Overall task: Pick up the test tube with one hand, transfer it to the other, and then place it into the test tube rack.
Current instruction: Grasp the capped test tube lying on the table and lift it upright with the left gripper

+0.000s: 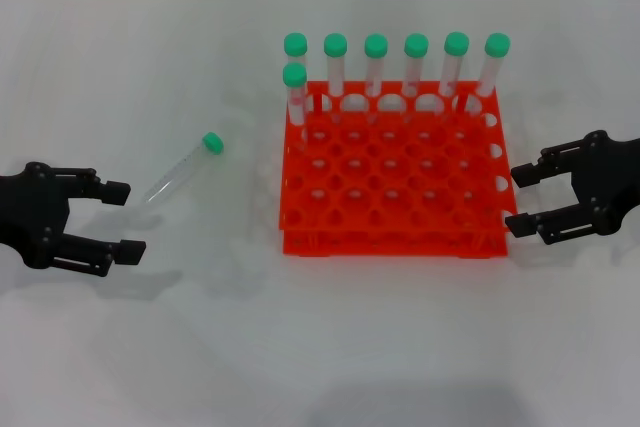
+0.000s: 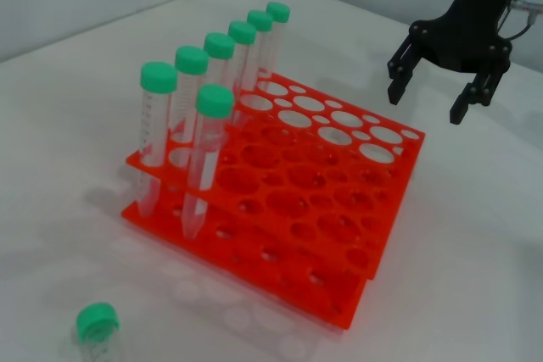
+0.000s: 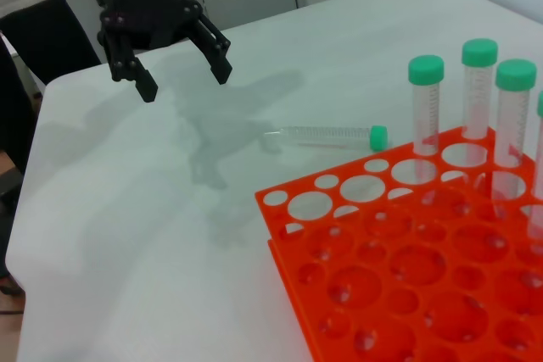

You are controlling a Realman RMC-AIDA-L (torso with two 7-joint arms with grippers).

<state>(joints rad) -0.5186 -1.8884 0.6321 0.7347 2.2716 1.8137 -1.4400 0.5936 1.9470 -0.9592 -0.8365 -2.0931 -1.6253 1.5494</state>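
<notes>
Nearest the head camera stretches the white table [image 1: 320, 347]. At frame centre sits the test tube rack [image 1: 392, 182], seven capped tubes [image 1: 415, 67] standing along its far rows. Left gripper [image 1: 122, 219] at left edge and right gripper [image 1: 520, 199] at right edge both gape, empty. Between left gripper and rack, the test tube [image 1: 183, 170] lies on the table.
</notes>
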